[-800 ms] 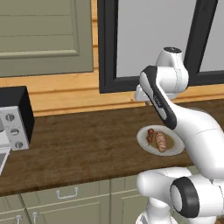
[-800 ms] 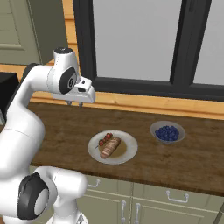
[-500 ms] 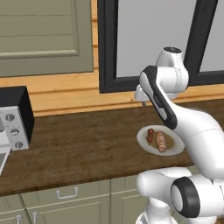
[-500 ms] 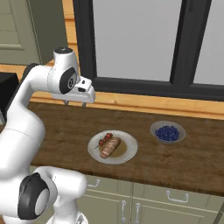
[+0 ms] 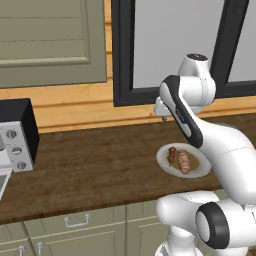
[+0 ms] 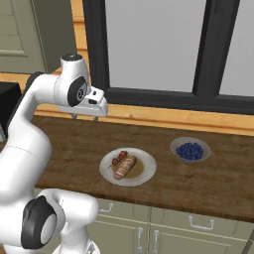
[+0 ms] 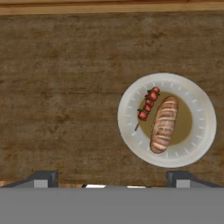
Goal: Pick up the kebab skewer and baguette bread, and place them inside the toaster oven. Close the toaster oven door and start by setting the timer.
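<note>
The kebab skewer and the tan baguette bread lie side by side on a white plate on the dark wooden counter. The base views also show the skewer, the bread and the plate. My gripper hangs open and empty high above the counter, left of the plate. Its fingertips stand wide apart. The toaster oven sits at the counter's far left, cut off by the frame. Its door is mostly out of view.
A bowl of blueberries stands to the right of the plate. A dark-framed window and a wooden ledge run behind the counter. An upper cabinet hangs over the toaster oven. Bare counter lies between oven and plate.
</note>
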